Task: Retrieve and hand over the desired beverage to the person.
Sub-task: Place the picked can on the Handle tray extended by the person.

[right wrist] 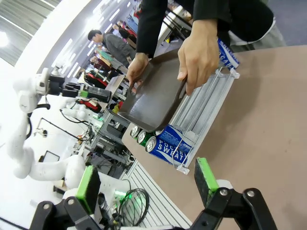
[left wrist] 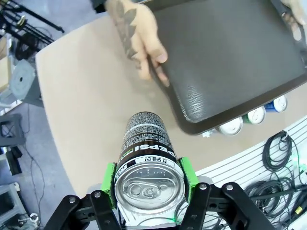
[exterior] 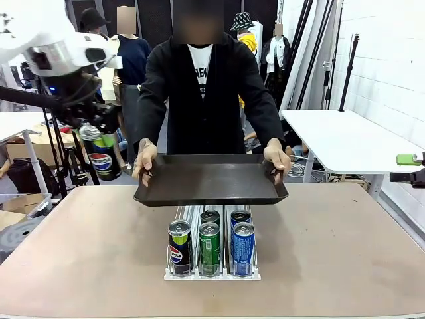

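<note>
Your left gripper [left wrist: 149, 178] pinches a black Pepsi can [left wrist: 145, 139], with a green pad pressed to each side of the can just below its top rim. In the front view, the can is raised at the far left, well apart from the tray.

The person [exterior: 202, 86] stands at the far side of the table [exterior: 345, 252]. They hold a dark tray [exterior: 211, 179] level, with one hand [exterior: 144, 161] on its left edge and the other hand [exterior: 277, 158] on its right edge. The tray hovers over the far end of a can rack [exterior: 212, 275] in the middle of the table.

At the rack's near end stand a second Pepsi can [exterior: 179, 247], a green can [exterior: 210, 249] and a blue can [exterior: 243, 249].

Your right gripper [right wrist: 146, 182] is spread wide, with nothing between its pads.
</note>
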